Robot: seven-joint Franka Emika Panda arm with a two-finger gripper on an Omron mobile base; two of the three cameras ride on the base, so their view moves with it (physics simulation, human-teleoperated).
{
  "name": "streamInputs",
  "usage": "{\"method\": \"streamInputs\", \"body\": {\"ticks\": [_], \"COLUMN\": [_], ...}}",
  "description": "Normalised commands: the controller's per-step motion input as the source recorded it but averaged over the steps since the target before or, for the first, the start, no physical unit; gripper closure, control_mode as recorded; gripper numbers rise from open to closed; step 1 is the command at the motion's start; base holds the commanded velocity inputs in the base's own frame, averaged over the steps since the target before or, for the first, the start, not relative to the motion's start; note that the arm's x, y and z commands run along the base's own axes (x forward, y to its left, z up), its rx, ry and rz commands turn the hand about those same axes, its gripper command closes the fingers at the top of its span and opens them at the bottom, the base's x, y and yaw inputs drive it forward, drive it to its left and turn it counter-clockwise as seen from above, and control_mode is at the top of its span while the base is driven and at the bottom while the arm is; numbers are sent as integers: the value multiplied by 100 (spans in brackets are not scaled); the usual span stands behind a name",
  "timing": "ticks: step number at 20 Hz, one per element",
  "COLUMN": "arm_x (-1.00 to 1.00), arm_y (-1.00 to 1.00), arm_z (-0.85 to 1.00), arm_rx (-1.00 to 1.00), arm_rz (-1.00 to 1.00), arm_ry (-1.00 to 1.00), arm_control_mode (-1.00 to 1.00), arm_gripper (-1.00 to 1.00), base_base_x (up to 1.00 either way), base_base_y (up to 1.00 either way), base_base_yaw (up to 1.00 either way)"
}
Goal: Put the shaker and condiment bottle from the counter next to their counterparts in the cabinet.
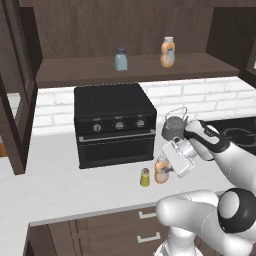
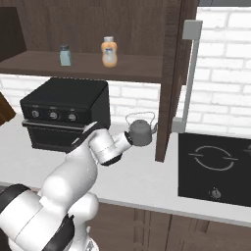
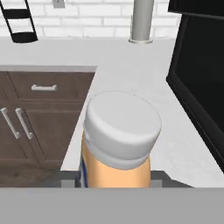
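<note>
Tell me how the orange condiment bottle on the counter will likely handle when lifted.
The condiment bottle looks rigid, so it probably won't deform. Its rounded, smooth body may slip or twist in the claw. Being tall and narrow, it could tip when set down beside its twin on the shelf.

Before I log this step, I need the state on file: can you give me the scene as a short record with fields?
gripper: low over the counter, jaws on either side of the condiment bottle; closed grip not confirmed
condiment bottle: upright on the counter, in front of the black oven
shaker: upright on the counter, just left of that bottle
cabinet shelf: holds the blue-grey shaker and the second orange bottle, apart from each other
kettle: on the counter, right of the oven
task progress: neither item moved to the cabinet yet
</note>
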Motion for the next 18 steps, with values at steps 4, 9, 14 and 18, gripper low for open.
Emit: {"method": "streamInputs", "body": {"ticks": [4, 9, 14, 18], "arm_x": [-23, -20, -1, 0], "arm_y": [0, -2, -48, -57], "arm_z": [86, 100, 100, 99], "arm_rx": [8, 0, 0, 0], "arm_rz": [-14, -26, -33, -39], "arm_ry": [-1, 5, 18, 20], "arm_control_mode": [-100, -100, -100, -100], "arm_gripper": [100, 100, 100, 100], "base_base_x": [0, 0, 0, 0], "base_base_y": [0, 0, 0, 0], "base_base_yaw": [0, 0, 0, 0]}}
